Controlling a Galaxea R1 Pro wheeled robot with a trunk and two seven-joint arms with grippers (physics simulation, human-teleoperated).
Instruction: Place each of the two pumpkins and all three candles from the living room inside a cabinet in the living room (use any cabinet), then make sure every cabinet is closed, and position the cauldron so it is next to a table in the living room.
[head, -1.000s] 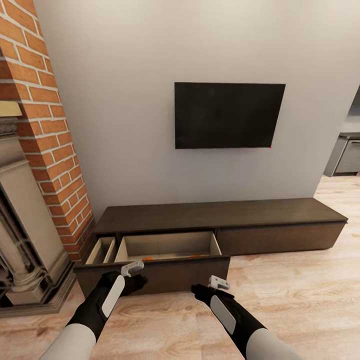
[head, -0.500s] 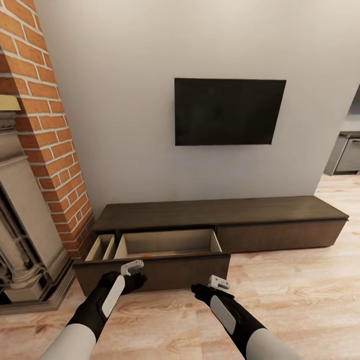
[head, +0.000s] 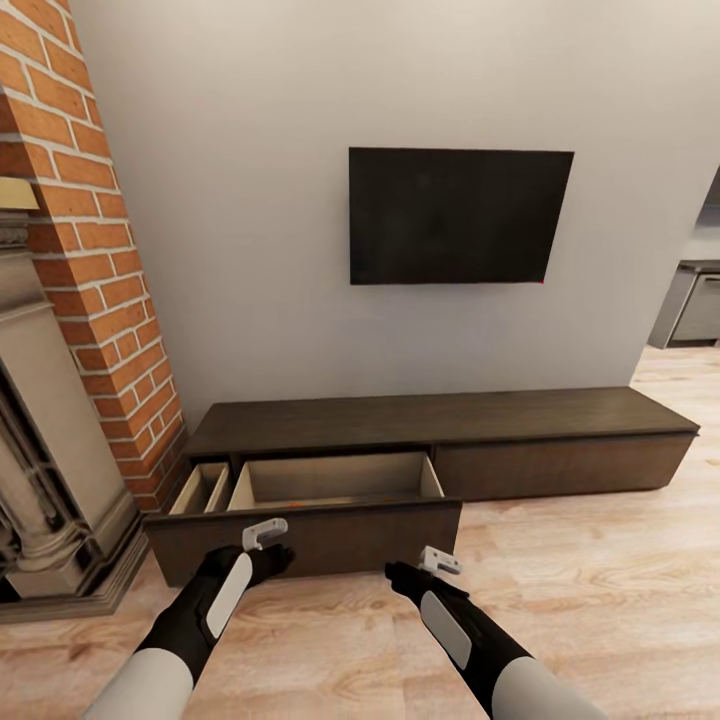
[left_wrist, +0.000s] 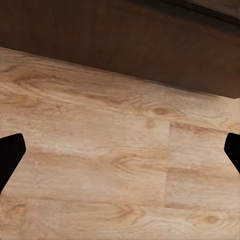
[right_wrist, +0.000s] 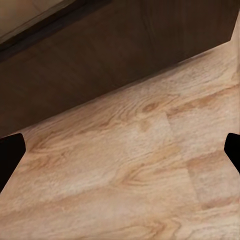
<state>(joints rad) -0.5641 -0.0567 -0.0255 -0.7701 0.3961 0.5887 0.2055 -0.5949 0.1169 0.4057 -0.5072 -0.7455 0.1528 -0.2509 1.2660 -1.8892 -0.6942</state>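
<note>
Cabinet (head: 440, 430) drawer open, hands (head: 268, 540) low.

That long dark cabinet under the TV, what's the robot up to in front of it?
The robot faces the cabinet, whose wide drawer is pulled out, a sliver of orange showing inside. A narrower compartment beside it is open too. The left claw and right claw hang just in front of the drawer, above the wooden floor, both open and holding nothing. The drawer has not yet been shut.
</note>
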